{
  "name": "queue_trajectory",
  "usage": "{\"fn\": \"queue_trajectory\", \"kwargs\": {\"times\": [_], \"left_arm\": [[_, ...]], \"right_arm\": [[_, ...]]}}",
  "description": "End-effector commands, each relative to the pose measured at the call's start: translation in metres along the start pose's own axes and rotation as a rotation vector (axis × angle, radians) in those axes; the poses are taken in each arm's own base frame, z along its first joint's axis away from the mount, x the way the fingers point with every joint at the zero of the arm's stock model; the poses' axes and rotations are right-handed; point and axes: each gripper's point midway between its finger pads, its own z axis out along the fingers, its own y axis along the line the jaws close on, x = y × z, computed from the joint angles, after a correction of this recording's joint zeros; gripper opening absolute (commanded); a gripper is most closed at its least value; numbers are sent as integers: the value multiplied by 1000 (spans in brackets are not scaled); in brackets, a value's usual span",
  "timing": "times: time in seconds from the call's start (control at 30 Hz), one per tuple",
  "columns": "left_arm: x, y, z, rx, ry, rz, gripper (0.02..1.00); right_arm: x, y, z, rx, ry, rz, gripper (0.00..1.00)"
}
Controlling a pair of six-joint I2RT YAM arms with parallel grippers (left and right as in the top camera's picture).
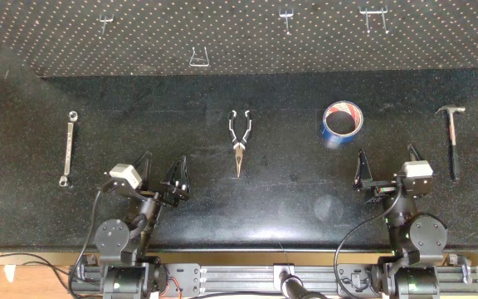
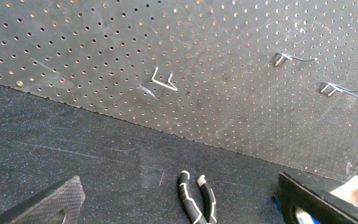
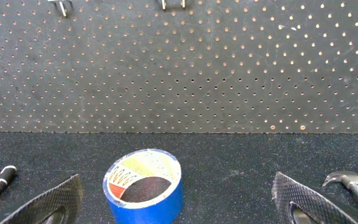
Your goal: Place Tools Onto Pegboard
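A silver wrench [image 1: 69, 149] lies at the table's left. Black-and-white pliers [image 1: 239, 136] lie in the middle, their handles [image 2: 197, 196] toward the pegboard. A blue tape roll [image 1: 341, 122] stands right of centre, in front of my right gripper [image 3: 178, 211]. A hammer [image 1: 451, 137] lies at the far right, its head [image 3: 348, 179] toward the pegboard. My left gripper [image 1: 163, 175] rests open near the front left, holding nothing. My right gripper [image 1: 386, 168] rests open near the front right, also holding nothing. The pegboard [image 1: 222, 33] carries metal hooks [image 1: 199, 57].
More hooks [image 1: 373, 14] hang along the pegboard's upper part, with one [image 2: 164, 79] straight ahead of the left gripper. The dark mat [image 1: 289, 191] between the tools is bare. The table's front edge [image 1: 264, 247] runs just ahead of the arm bases.
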Motion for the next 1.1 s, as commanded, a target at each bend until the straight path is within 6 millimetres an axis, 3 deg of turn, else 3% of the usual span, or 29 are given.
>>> {"fn": "queue_trajectory", "kwargs": {"times": [0.03,0.13,0.3,0.37,0.43,0.5,0.6,0.67,0.73,0.8,0.9,1.0,1.1], "left_arm": [[6,-2,1,18,25,-17,996],[12,7,7,-26,58,-21,996],[-41,13,27,-97,31,436,996],[-61,40,28,-248,110,617,993],[-74,81,14,-487,242,600,993],[-76,108,-3,-627,391,590,993],[-104,146,-51,-870,517,641,993],[-133,174,-101,-1141,517,630,993],[-141,181,-123,-1279,577,642,993],[-128,175,-129,-1222,770,605,993],[-122,163,-111,-1026,865,477,993],[-132,186,-105,-998,837,370,993],[-121,222,-94,-902,825,265,993]], "right_arm": [[0,-1,-1,6,-5,-15,1000],[-1,-1,-1,6,-6,-15,1000],[0,-1,-1,6,-5,-15,1000],[-1,-1,-1,6,-6,-15,1000],[-1,-1,-1,6,-6,-15,1000],[-1,-1,-1,6,-6,-15,1000],[-1,-1,-1,6,-6,-15,1000],[-1,-1,-1,6,-6,-15,1000],[-1,-1,-1,6,-6,-15,1000],[0,-1,-1,6,-5,-15,998],[-1,-1,-1,6,-6,-15,1000],[-1,-1,-1,6,-6,-15,1000],[-1,-1,-1,6,-6,-15,1000]]}}
